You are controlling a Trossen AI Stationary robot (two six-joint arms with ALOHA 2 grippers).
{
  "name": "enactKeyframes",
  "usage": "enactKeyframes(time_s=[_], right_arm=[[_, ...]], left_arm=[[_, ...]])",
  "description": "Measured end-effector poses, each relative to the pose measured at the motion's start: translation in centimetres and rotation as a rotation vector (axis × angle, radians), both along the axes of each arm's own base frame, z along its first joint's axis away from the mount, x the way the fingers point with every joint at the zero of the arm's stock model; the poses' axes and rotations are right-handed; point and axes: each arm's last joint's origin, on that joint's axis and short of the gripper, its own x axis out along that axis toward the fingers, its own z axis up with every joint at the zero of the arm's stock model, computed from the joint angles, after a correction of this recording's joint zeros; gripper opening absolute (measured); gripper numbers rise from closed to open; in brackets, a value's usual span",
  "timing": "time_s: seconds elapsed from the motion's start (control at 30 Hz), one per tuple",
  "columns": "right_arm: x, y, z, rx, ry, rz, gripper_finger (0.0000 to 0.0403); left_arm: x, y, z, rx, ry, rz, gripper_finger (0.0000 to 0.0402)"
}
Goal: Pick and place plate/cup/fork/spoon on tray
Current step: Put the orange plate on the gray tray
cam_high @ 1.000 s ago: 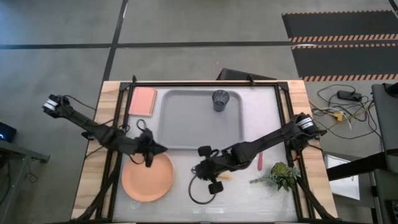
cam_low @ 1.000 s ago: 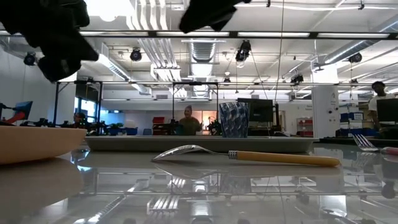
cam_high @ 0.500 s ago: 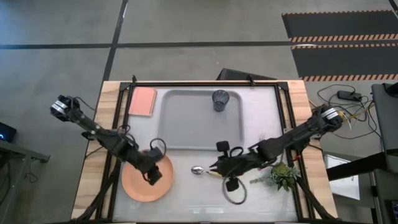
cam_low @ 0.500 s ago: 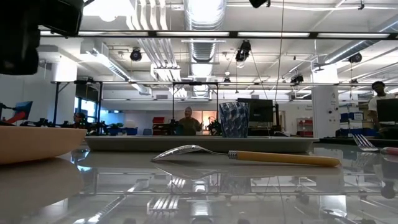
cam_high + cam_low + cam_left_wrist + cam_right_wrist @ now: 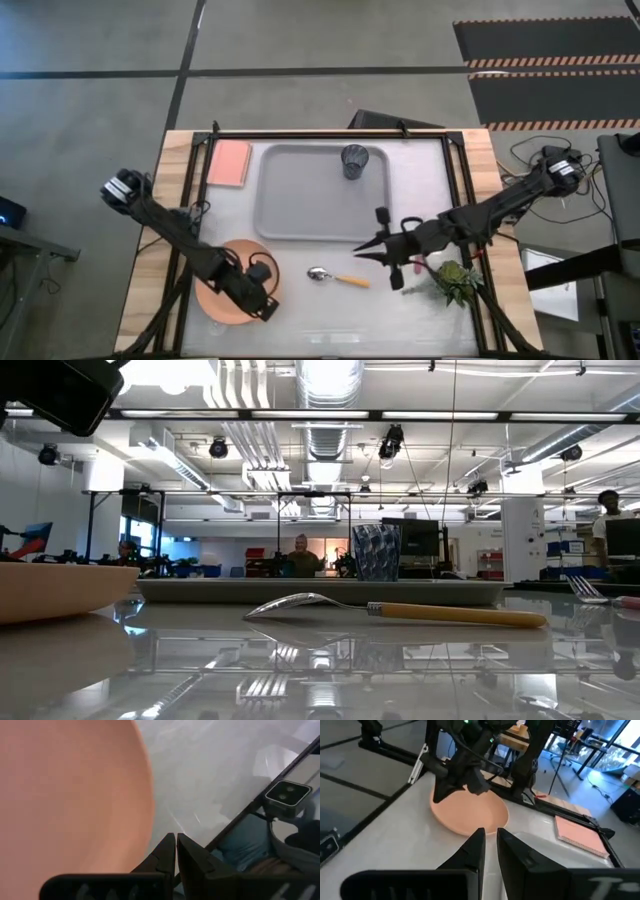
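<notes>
Two dark grippers, both with fingers together: the left gripper [image 5: 262, 300] hangs over the round salmon-orange plate [image 5: 222, 300] at the near left, the right gripper [image 5: 362, 251] just right of the orange-handled metal spoon [image 5: 336, 277], near the grey rectangular tray [image 5: 300, 195]

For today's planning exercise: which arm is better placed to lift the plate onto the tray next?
Probably the left. Its left gripper hangs over the plate, fingers shut, while the right gripper is beyond the spoon, beside the tray.
</notes>
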Motion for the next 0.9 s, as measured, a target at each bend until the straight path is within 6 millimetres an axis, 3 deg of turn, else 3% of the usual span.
enactKeyframes(time_s=[0.27, 0.63, 0.9], right_arm=[[-2.1, -0.9, 1.9, 0.0, -0.082, 0.011, 0.0038], [-3.0, -1.3, 2.1, -0.031, -0.057, 0.03, 0.0038], [-3.0, -1.3, 2.1, -0.049, -0.059, 0.035, 0.0038]], left_arm=[[0.2, -0.1, -0.9, 0.057, -0.007, -0.034, 0.0013], [0.4, 0.1, -1.0, 0.076, -0.013, 0.006, 0.016], [0.9, -0.2, -0.6, 0.095, -0.046, 0.094, 0.017]])
